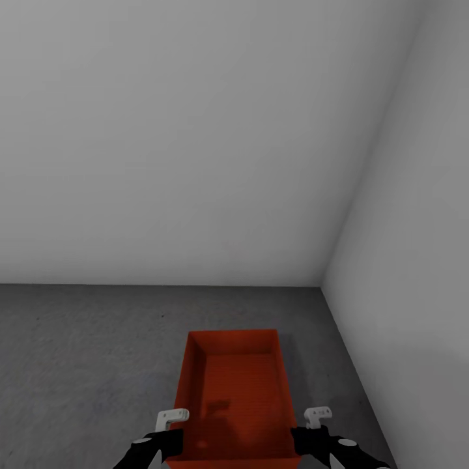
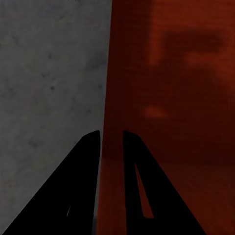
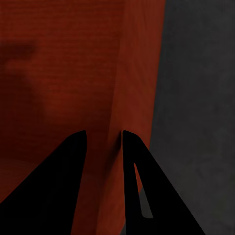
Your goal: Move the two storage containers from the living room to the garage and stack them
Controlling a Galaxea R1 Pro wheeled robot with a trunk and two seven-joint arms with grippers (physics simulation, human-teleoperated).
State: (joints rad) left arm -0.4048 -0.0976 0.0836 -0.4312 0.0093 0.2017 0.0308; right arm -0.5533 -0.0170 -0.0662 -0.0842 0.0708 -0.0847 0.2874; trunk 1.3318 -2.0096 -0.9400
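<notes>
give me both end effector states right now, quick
Left end effector: shut on the storage container, pinching its left wall.
Right end effector: shut on the storage container, pinching its right wall.

**Bare corner, grey room**

Two plain pale grey walls are meeting in a corner: back wall [image 1: 163, 130] is spanning most of the head view, side wall [image 1: 417, 228] is running along the right and slanting toward the camera. No windows, doors or furniture showing on either. Light is looking soft and even, with the back wall shading slightly darker toward the top.

Floor [image 1: 78, 352] is dark grey concrete, rough and speckled, meeting both walls in clean straight lines. Wrist views are showing the same mottled surface close up, lighter in the left one [image 2: 44, 83], darker in the right one [image 3: 200, 112].
</notes>
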